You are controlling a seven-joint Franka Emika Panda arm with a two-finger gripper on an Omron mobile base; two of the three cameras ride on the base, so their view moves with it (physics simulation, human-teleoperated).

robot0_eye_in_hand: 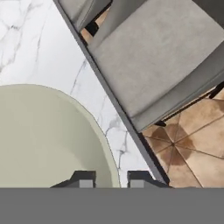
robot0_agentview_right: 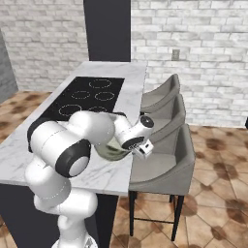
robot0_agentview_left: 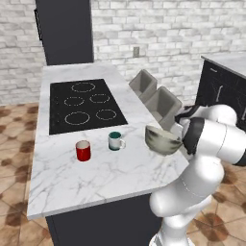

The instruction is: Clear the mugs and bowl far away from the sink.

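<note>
Mugs, two: red, white; one bowl, rim between barely parted jaws.

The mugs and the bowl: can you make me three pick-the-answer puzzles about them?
1. Where is the bowl?
A. near the counter's stool-side edge
B. on the stovetop
C. on the floor

2. How many mugs stand on the counter?
A. one
B. two
C. four

3. How does the red mug stand?
A. tipped over
B. upside down
C. upright

Answers:
1 A, the hand view shows its rim by the edge, with the pincer straddling that rim.
2 B, the red mug and a white mug.
3 C, its mouth faces up.
</note>
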